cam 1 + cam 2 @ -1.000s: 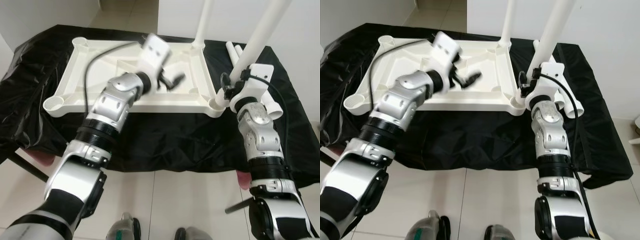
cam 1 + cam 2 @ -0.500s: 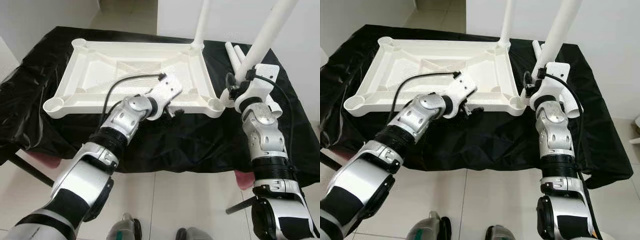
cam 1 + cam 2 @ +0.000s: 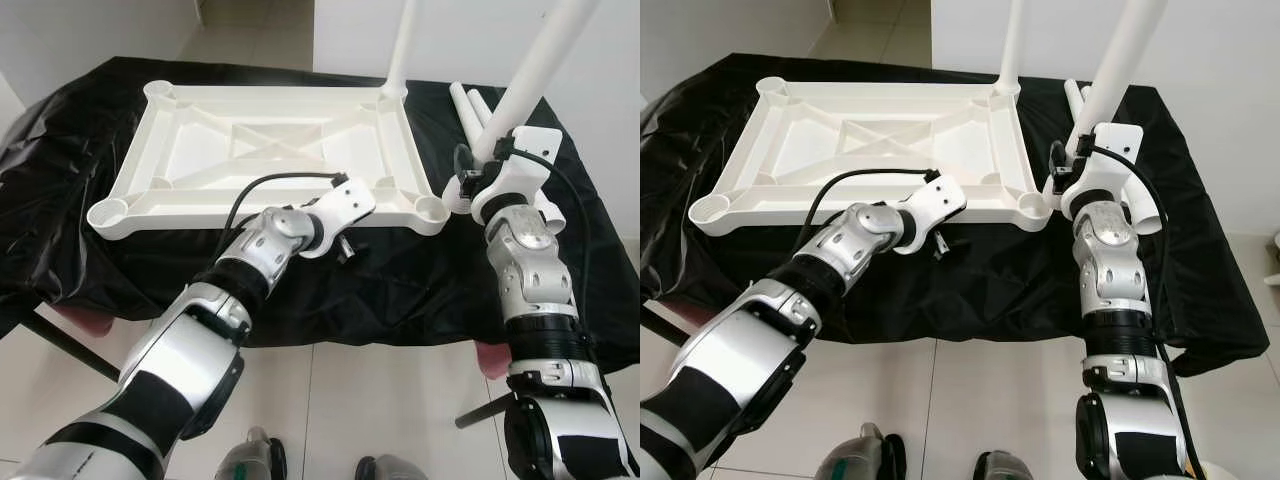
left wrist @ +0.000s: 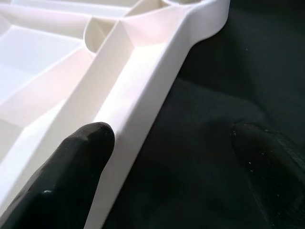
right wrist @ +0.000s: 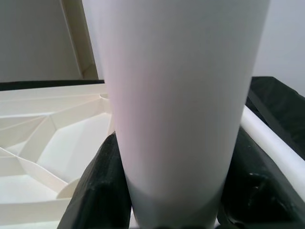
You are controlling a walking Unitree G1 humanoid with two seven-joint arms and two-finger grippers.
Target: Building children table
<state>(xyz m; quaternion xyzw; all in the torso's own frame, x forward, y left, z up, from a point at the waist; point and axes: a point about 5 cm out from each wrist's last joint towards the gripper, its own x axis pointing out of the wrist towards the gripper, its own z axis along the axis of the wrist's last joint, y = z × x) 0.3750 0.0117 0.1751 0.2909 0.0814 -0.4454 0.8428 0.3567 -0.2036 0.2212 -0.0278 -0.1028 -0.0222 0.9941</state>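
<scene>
— What do the head views give you?

— Upturned white tabletop (image 3: 270,150) across the upper middle on black cloth (image 3: 400,280). My right gripper (image 3: 470,183) sits right of centre, on an upright white leg (image 3: 530,75) at the near right corner.

— Left wrist?

— My left gripper (image 4: 171,157) is spread wide; one finger (image 4: 71,162), lower left, touches the tabletop's rim.

— Right wrist?

— Fingers (image 5: 102,181) clamp the leg, centre frame.

Black-draped table (image 3: 400,280), upturned white tabletop (image 3: 200,150) lying on it, loose white legs (image 3: 468,105) beside it
</scene>
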